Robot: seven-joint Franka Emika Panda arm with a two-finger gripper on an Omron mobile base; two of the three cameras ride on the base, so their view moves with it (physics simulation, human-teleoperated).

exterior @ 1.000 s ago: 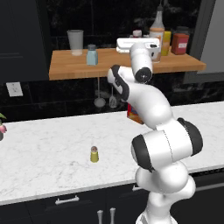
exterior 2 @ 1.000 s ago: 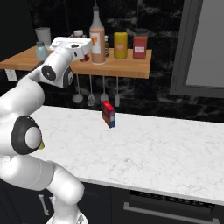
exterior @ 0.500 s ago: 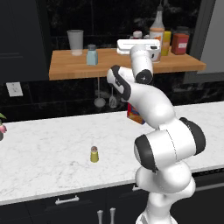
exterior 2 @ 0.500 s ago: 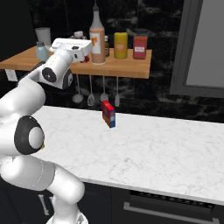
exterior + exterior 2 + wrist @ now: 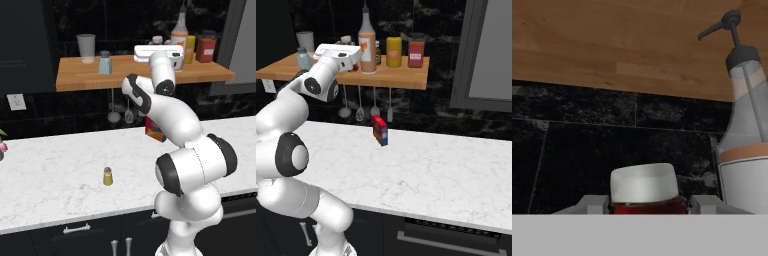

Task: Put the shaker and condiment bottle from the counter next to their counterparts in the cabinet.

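My gripper (image 5: 647,205) is shut on the condiment bottle (image 5: 644,187), a red bottle with a white cap gripped between the two fingers. In the base views the hand (image 5: 157,51) hovers level over the wooden cabinet shelf (image 5: 75,77), and the bottle's cap (image 5: 346,40) peeks out behind it. Close to the right stands the tall orange-labelled bottle (image 5: 744,150) (image 5: 179,31) (image 5: 367,45). A pale blue shaker (image 5: 105,63) stands further left on the shelf. Down on the white marble counter (image 5: 50,170) the yellow-green shaker (image 5: 107,176) stands upright, far from the gripper.
A clear glass (image 5: 86,48) stands at the shelf's left end, and a yellow jar (image 5: 394,51) and a red jar (image 5: 416,53) stand to the right of the tall bottle. Utensils (image 5: 359,107) hang under the shelf. A red and blue box (image 5: 380,130) stands on the counter.
The hand has stayed in about the same place over the shelf with the condiment bottle still in its grip. The shaker and box on the counter have not moved.
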